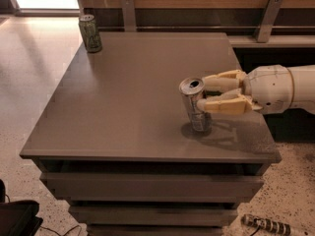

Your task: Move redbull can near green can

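The redbull can [193, 106], slim and silver with an open-tab top, is near the table's right front, leaning a little. My gripper [202, 92] reaches in from the right. Its pale fingers [224, 104] are closed on the can's upper half, one on the far side and one on the near side. A shadow lies right under the can; I cannot tell if it rests on the table [133, 97] or is just off it. The green can [90, 33] stands upright at the table's far left corner, far from the gripper. The sponge is hidden.
The grey table has drawers under its front edge [147, 181]. A wooden wall rail with metal brackets [129, 13] runs behind it. A striped object [263, 225] lies on the floor at the bottom right, and a dark object [17, 218] at the bottom left.
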`<state>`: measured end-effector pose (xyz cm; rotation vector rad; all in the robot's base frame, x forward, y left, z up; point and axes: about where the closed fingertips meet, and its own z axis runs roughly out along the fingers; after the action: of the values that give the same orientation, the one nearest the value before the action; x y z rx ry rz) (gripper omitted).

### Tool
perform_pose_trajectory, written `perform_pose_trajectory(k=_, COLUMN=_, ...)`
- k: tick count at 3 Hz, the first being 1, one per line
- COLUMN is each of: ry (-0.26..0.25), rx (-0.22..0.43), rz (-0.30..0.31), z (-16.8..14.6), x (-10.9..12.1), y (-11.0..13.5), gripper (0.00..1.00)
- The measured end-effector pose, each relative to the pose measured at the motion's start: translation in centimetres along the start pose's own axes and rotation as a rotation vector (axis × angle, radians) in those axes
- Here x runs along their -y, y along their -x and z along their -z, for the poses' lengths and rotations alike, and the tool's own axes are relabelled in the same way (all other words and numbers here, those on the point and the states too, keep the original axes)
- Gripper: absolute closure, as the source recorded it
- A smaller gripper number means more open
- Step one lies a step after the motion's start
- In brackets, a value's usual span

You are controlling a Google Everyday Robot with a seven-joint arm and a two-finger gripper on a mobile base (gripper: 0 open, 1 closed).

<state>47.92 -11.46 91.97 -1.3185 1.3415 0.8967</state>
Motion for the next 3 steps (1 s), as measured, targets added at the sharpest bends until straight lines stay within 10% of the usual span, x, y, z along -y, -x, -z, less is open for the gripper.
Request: perform_pose_trajectory(k=3, ry=-0.091, rx=-0.069, rz=-0.125, z=1.4, x=1.9, y=-2.4, gripper=1.0)
